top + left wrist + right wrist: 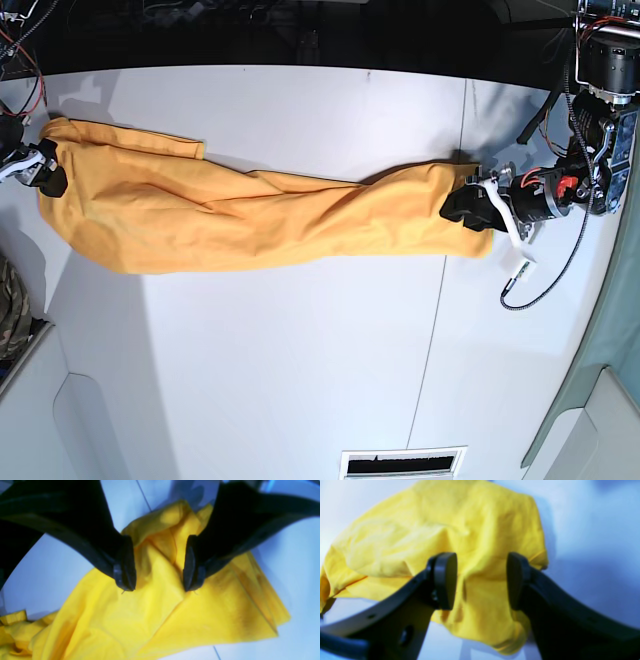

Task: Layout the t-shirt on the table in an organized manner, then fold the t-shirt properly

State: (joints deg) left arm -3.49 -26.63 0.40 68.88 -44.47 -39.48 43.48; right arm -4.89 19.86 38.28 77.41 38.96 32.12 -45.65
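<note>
Both pairs of fingers stand apart with yellow cloth showing in the gap. On the left gripper (160, 577) the two black pads (125, 565) hang spread over a raised fold of the t-shirt (155, 605), their tips low against the fabric — whether they touch it cannot be told. On the right gripper (481, 580) the fingertips (445, 580) are likewise parted, with a bunched, hanging part of the shirt between and behind them; nothing is pinched.

From the base camera the orange-yellow t-shirt (230, 215) lies stretched in a long, crumpled band across the far half of the white table (300, 370), wider at the view's left end and narrowing toward the right. The left gripper (470, 208) sits at the band's narrow end, just past the thin dark seam line (435, 300); the right gripper (45, 170) sits at the wide end, near the table's edge. A camouflage-patterned cloth (10, 305) shows at the view's left border — off the shirt, well apart from it.
</note>
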